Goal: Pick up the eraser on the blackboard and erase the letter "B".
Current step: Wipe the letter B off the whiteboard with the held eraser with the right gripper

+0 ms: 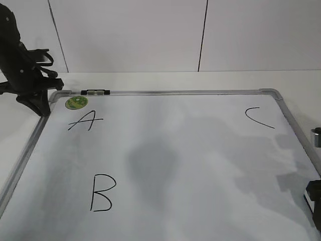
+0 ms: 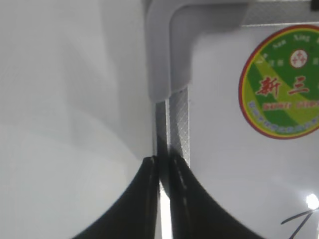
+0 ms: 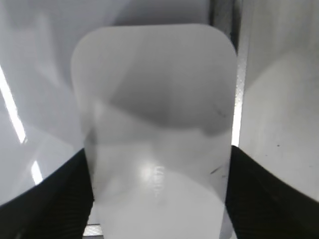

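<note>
A white table carries the blackboard (image 1: 165, 165). The right gripper (image 3: 158, 199) pinches the eraser (image 3: 154, 114); a loose hold could drop it before the letter "B" (image 1: 102, 193). The left gripper (image 2: 163, 164) is pressed together.

The eraser (image 3: 154, 134) runs off the bottom of the right wrist view, its grey lettering too blurred to read. The green sticker (image 2: 284, 82) beside the blackboard (image 2: 234, 164) corner is cut by the picture's right edge, its small print illegible.

My flat white plastic eraser (image 3: 154, 129) bears tiny grey lettering. The white board with its silver-grey metal frame (image 1: 165, 92) carries black handwritten letters. Its round sticker (image 2: 284, 84) is green and yellow, rimmed red.
</note>
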